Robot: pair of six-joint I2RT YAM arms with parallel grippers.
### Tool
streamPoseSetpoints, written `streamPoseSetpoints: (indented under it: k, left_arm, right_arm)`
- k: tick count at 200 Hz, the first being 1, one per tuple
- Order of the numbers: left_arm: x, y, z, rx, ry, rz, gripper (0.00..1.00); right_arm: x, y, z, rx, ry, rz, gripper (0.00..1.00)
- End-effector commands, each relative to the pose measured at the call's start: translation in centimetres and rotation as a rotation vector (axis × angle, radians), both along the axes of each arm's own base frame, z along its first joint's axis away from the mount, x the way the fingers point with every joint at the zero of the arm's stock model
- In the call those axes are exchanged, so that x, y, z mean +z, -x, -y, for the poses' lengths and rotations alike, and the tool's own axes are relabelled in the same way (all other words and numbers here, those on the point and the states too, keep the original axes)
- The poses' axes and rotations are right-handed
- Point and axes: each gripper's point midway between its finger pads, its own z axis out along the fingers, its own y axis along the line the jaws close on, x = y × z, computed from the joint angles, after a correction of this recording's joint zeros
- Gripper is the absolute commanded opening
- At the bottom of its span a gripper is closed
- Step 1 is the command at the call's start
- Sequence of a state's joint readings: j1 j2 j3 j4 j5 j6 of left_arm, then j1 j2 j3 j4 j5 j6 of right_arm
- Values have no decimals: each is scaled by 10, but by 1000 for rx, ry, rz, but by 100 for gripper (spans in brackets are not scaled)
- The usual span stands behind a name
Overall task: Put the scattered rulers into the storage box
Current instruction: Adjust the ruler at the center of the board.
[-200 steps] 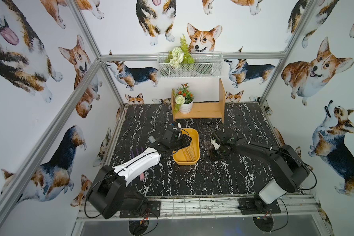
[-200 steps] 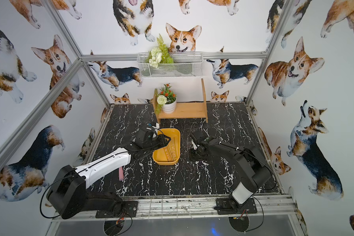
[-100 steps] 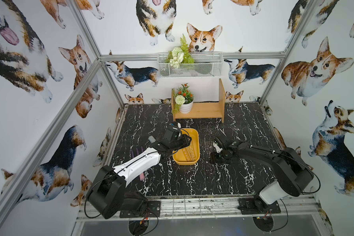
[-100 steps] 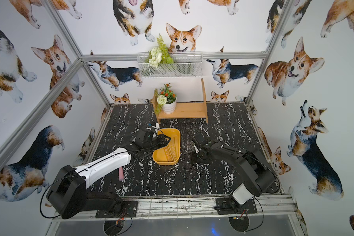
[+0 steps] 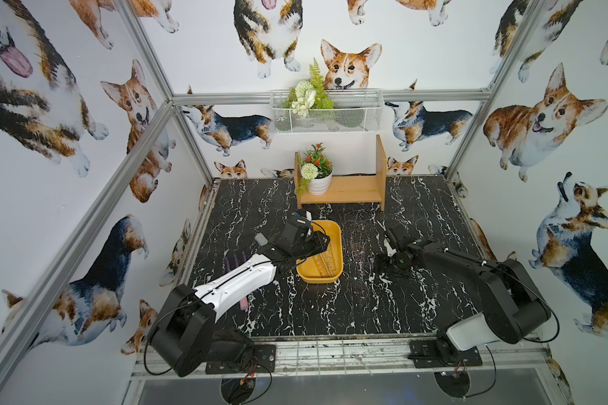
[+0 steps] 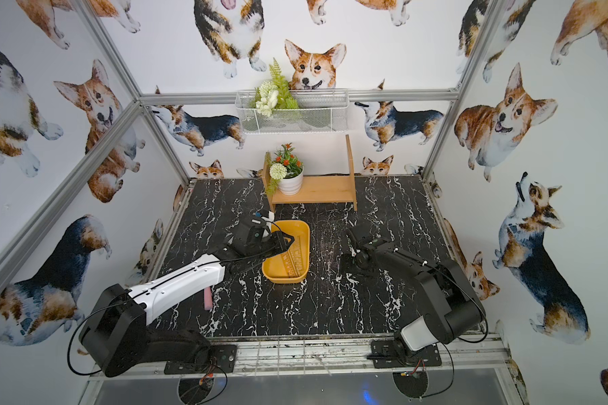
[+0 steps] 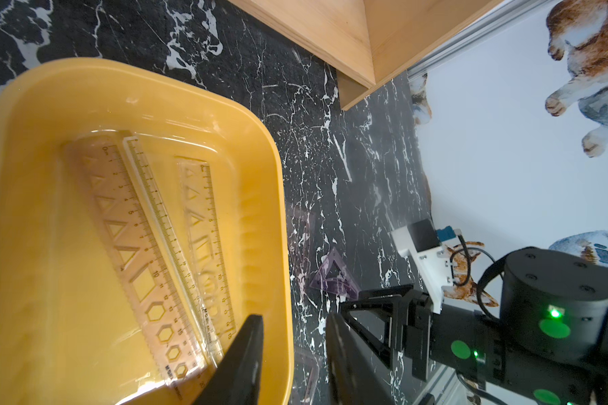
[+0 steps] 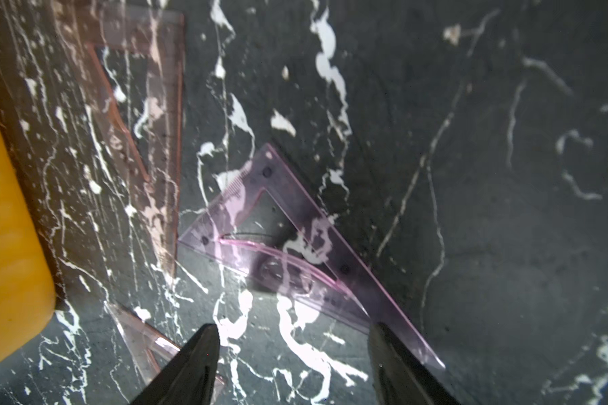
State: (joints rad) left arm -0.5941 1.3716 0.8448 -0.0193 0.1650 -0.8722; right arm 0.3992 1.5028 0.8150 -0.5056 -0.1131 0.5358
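Ruler, purple transparent plastic set square [image 8: 308, 207], flush on black marble tabletop [image 8: 506, 175]: right claw [image 8: 292, 326], open above, liable to skid off. Left claw [image 7: 293, 317] open, empty.

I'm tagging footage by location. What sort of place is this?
Likely a staged robot test booth, not a real room: an aluminium frame holds corgi-print walls, the left arm and right arm are mounted at the front of a marble-look table, and a shelf with a potted plant looks decorative.
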Motion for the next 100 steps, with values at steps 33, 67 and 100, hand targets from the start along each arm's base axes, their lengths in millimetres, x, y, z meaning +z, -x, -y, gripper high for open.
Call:
streamPoseSetpoints:
  k: [33,67,100]
  left_arm:
    - [1,4,-5,10,2,7,36]
    - [1,5,-6,11,0,7,36]
    - [6,4,-5,10,12,15,36]
  right_arm:
    - [-1,-25,-6,23,21,-3,76]
    - [12,-28,-6,12,15,25,76]
    - [31,-23,-10,37,8,58,76]
